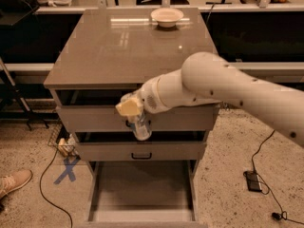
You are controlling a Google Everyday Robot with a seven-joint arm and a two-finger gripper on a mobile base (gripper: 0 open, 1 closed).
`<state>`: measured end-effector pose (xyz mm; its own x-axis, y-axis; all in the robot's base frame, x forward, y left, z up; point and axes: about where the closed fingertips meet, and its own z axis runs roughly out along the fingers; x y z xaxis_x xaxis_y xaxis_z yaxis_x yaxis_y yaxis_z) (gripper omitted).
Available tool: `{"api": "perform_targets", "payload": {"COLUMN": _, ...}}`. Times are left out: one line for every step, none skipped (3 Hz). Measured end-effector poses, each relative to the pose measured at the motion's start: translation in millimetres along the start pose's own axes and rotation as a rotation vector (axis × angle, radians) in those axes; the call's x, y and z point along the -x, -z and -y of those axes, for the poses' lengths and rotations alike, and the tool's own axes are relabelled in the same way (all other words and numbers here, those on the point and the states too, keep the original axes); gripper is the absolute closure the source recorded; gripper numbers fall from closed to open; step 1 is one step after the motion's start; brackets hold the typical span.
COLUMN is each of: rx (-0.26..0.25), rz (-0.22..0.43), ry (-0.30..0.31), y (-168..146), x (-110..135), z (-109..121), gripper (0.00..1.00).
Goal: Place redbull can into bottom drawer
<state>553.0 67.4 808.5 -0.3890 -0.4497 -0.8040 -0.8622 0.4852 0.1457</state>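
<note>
My gripper [132, 112] hangs in front of the cabinet's top drawer front, just below the tabletop's front edge. It is shut on the redbull can [140, 127], a slim silver can that hangs down from the cream fingertips [129, 107], tilted slightly to the right. The bottom drawer [142, 194] is pulled out wide below, its flat grey floor bare. The can is well above the drawer, in front of the gap between the top and middle drawers.
A shallow cream bowl [166, 17] sits at the back of the grey cabinet top [123, 46]. The middle drawer [141, 151] has a black handle. Cables and a power brick [252, 180] lie on the floor at right; a shoe [14, 182] at left.
</note>
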Motion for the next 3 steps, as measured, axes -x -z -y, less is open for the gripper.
{"api": "perform_targets", "payload": {"rx": 0.005, "rz": -0.136, "ry": -0.131, "y": -45.5, "x": -79.8, "z": 0.9, "gripper": 1.00}}
{"api": "perform_targets", "payload": {"rx": -0.005, "rz": -0.283, "ry": -0.223, "y": -86.9, "x": -161.6, "z": -6.0, "gripper": 1.00}}
{"api": "perform_targets", "payload": {"rx": 0.000, "rz": -0.314, "ry": -0.249, "y": -93.7, "x": -174.0, "z": -13.6, "gripper": 1.00}}
